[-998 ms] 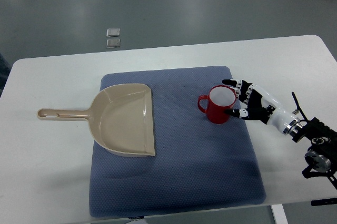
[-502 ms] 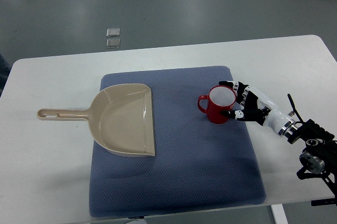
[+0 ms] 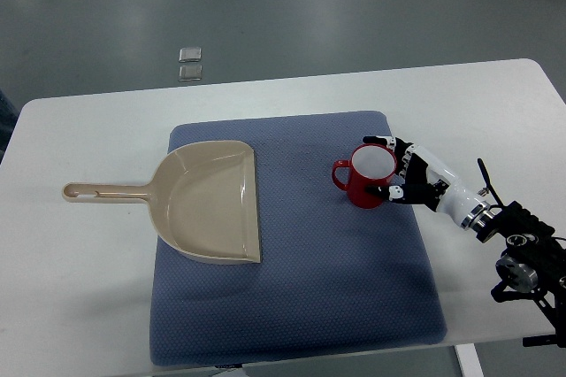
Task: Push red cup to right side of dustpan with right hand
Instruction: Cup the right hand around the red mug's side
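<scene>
Cup (image 3: 369, 176): red, upright, white inside, mouth up. Handle points left, toward the dustpan (image 3: 210, 200). Stands on the right half of the blue mat (image 3: 292, 306), well apart from the dustpan's right edge.

Dustpan: beige, lying flat, long axis left-right. Handle points left and lies on bare desk (image 3: 80, 271); open mouth faces right, on the mat.

Right hand (image 3: 402, 172): arm comes in from the lower right, forearm angled up-left. Fingers spread and loosely curved against the cup's right wall, one at the far rim, one at the near side; touching, not closed around it.

Desk white, floor grey. Two small clear items (image 3: 190, 63) on the floor beyond the far edge.
</scene>
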Robot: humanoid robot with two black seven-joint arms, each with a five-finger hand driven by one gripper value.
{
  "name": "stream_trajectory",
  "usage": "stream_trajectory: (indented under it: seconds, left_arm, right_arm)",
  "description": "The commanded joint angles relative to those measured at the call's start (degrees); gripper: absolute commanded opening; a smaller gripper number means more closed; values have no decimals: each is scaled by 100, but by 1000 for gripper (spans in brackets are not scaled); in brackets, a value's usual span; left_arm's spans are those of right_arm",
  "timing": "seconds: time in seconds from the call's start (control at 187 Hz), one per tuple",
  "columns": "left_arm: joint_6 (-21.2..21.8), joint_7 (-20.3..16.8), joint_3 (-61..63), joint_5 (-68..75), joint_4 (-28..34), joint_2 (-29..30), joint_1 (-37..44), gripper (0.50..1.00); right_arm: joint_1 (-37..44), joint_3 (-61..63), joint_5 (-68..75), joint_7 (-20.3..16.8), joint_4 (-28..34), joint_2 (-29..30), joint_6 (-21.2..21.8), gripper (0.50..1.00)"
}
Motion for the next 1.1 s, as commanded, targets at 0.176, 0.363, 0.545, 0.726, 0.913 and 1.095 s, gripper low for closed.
stream_trajectory:
  seconds: [0.176,0.363,0.545,0.726,0.913,1.095]
  left_arm:
    - [0,0,2,0,0,0,8,1000]
    - [0,0,2,0,0,0,-1,1000]
    - [0,0,2,0,0,0,-1,1000]
    - [0,0,-7,0,0,0,-1,1000]
    - [0,0,2,0,0,0,-1,1000]
    - [0,0,2,0,0,0,-1,1000]
  right_arm:
    - [10,-87,0,0,-6,91,-70,913]
    - [19,-122,8,0,-6,161,-123,913]
    - [27,-122,8,0,-6,223,-184,913]
    - [27,-122,17,9,-24,328,-219,913]
    - [27,-183,35,9,-50,399,-228,913]
    - [27,-192,35,9,-77,478,-228,913]
